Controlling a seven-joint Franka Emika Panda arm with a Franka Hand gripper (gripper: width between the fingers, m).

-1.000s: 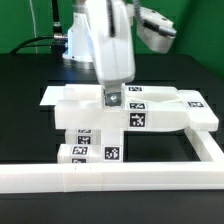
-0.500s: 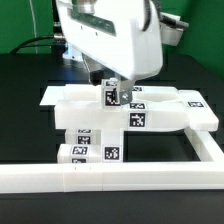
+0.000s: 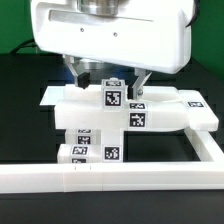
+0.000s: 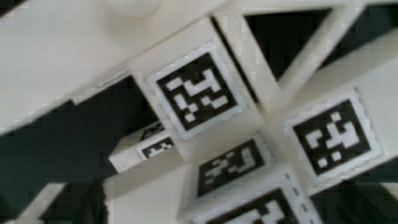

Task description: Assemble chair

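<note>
The chair's glossy white parts [image 3: 100, 125] lie stacked in the middle of the black table, with small square tags on their faces. One small upright piece with a tag [image 3: 113, 95] stands on top of the stack. My gripper [image 3: 109, 83] hangs straight above it, open, one finger [image 3: 77, 74] on each side of that piece and neither touching it. The wrist view looks down on tagged white faces [image 4: 192, 88] and white bars [image 4: 311, 45] over the dark table; my own fingers show in the bottom corners there.
A long white L-shaped rail [image 3: 110, 176] runs along the front and up the exterior view's right side [image 3: 212, 150]. A pale flat panel sticks out from the stack on the exterior view's left. Cables and a grey device [image 3: 60, 45] sit at the back, on the exterior view's left.
The hand has turned broadside to the exterior camera and fills much more of that view. Its fingers now stand on either side of the upright tagged piece. The parts have not moved.
</note>
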